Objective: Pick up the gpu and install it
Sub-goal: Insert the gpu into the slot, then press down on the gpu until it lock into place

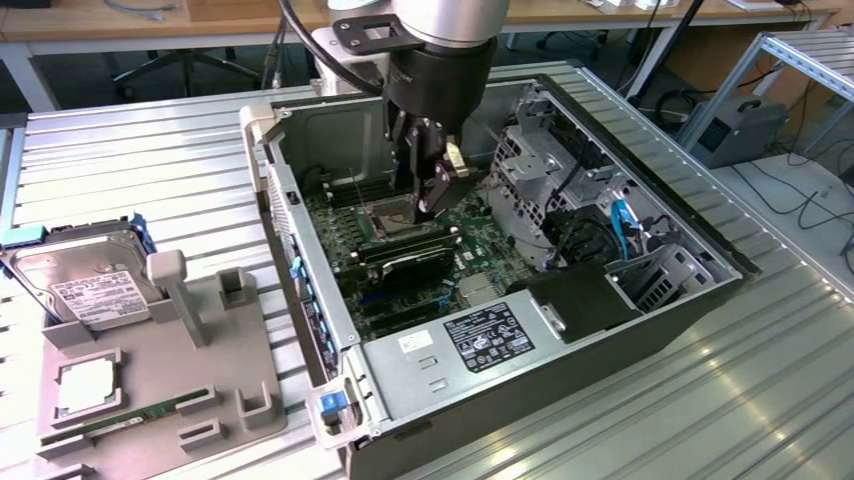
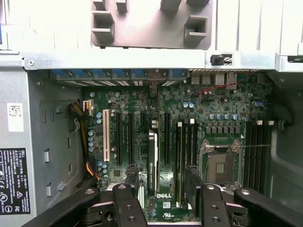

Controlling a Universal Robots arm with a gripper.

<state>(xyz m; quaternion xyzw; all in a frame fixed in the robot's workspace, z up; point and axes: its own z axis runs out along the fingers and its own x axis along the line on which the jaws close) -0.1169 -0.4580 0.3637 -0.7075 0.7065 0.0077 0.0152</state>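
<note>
GPU point(image 2: 152, 163) looks seated edge-on in its motherboard point(image 2: 189, 123) slot, end effector point(image 2: 162, 189) fingers apart just above it (released, by my read), install step essentially done.

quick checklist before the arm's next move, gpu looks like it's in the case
1. gpu stands on edge on the motherboard, inside the case: ok
2. gripper open, jaws on either side of the gpu with gaps showing: ok
3. gpu pressed fully into its slot: cannot tell
4. gpu's end bracket lined up with the case's rear opening: cannot tell
5. hard drive and ram stick lie in the gray holder outside the case, away from the arm: ok
</note>
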